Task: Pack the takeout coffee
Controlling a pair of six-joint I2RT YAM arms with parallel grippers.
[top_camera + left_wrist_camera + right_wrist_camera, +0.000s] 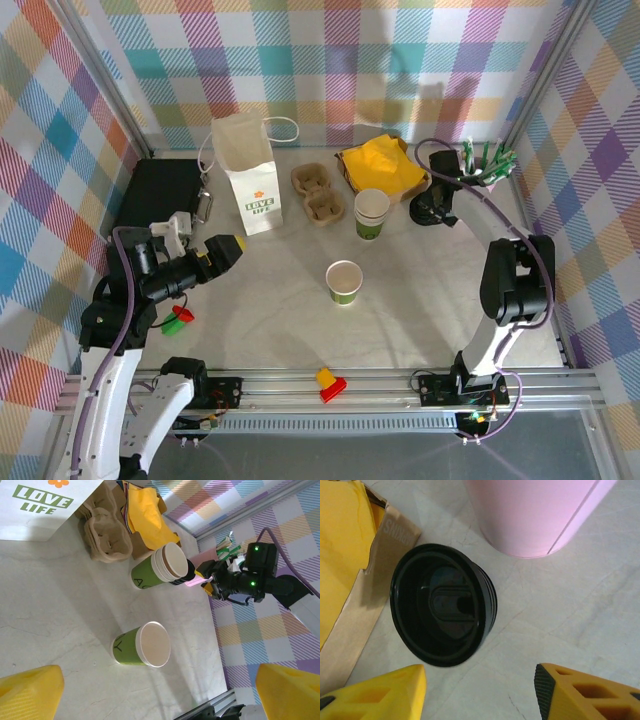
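Lids — a black stack sitting just ahead of my right pincer, which is spread and empty, apparently poised to take one for the uncovered green cup.

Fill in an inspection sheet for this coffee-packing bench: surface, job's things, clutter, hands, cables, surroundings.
Surface: pale marbled table, no spills seen.
Job's things: green cup upright, unlidded; black lid stack beside pink straw cup; paper bag standing.
Clutter: cup carrier, napkin box, cup stack, clips.
Hands: left hand open, empty; right hand open over the lids.
Cables: purple cables run along both arms.
Surroundings: plaid walls, metal frame.
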